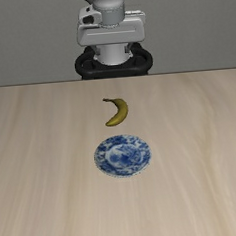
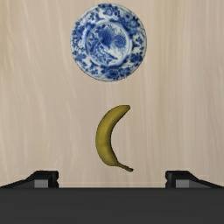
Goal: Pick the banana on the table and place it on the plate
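Wrist view: banana (image 2: 110, 136) on table (image 2: 35, 105) nr plate (image 2: 109, 42), not touching; tool (image 2: 112, 178) open.

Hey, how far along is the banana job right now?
Nothing is done yet: the banana lies on the table, apart from the plate, which is bare. In hand: the hand hovers open over the banana, touching nothing. Left: grasp, lift, and set it on the plate.
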Robot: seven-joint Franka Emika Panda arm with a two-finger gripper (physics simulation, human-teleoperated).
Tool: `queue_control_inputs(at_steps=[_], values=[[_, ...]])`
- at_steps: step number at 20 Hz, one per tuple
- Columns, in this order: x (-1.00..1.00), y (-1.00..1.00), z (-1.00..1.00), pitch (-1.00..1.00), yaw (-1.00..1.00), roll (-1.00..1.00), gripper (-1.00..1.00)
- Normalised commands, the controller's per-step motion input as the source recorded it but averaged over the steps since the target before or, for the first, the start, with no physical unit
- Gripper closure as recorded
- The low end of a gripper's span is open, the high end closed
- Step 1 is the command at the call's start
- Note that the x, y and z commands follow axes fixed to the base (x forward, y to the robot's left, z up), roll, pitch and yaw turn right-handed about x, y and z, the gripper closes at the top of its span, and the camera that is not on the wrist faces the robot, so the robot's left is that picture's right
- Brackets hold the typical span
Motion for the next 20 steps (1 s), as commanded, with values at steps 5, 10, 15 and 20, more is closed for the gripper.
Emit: queue_control_inputs(at_steps=[5, 10, 15, 20], values=[[-0.2, 0.4, -0.4, 0.0, 0.0, 0.0, -1.0], [0.0, 0.0, -1.0, 0.0, 0.0, 0.0, -1.0], [0.0, 0.0, -1.0, 0.0, 0.0, 0.0, -1.0], [0.0, 0.0, -1.0, 0.0, 0.0, 0.0, -1.0]])
